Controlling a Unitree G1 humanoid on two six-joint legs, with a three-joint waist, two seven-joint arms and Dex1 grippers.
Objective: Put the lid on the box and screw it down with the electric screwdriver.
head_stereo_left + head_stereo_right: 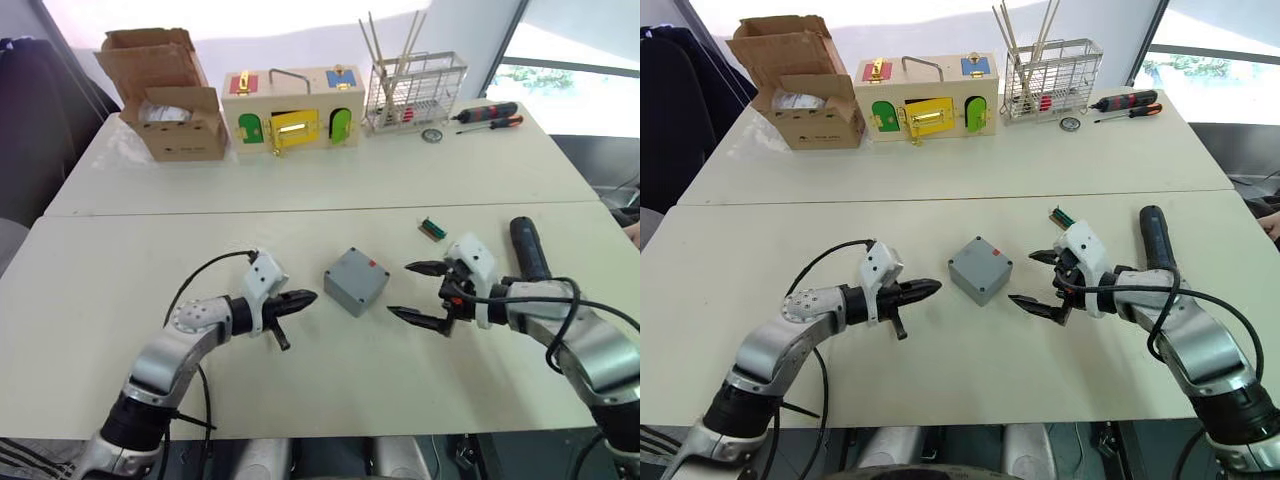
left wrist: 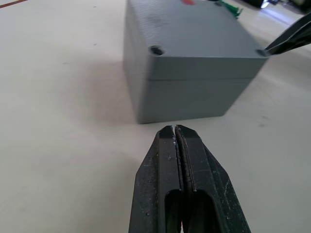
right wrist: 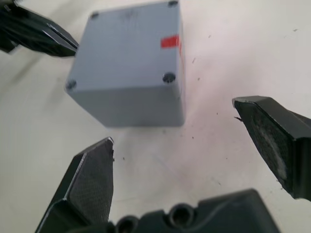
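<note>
Across the whole frame of the eye views: two pale worktops (image 1: 330,170), butted edge to edge, the seam running just above mid-frame. Bright window at upper right; dark chair or fabric at the left edge.

Far worktop, upper part of frame, left to right: open cardboard box (image 1: 170,95); wooden box with coloured doors (image 1: 292,108); wire rack (image 1: 415,92) holding thin sticks; two hand screwdrivers (image 1: 490,115) with red-and-black handles.

Near worktop, centre of frame: grey box (image 1: 356,280), lid (image 2: 194,34) already seated on top, seam line visible around its side in the left wrist view. Electric screwdriver (image 1: 527,249), black, lies at right of frame beyond the right arm. Small green item (image 1: 433,229) lies above and right of the box.

View differences: the right wrist view shows a red mark (image 3: 170,41) on the lid's top near one edge and recessed screw holes at the corners; the left wrist view shows the lid-to-box seam. Eye views alone show the far-worktop items.

Left pincer (image 1: 300,298): fingers pressed together, empty, tip just beside the box's left side, not touching.

Right pincer (image 1: 420,292): fingers spread wide, empty, just right of the box, apart from it.
</note>
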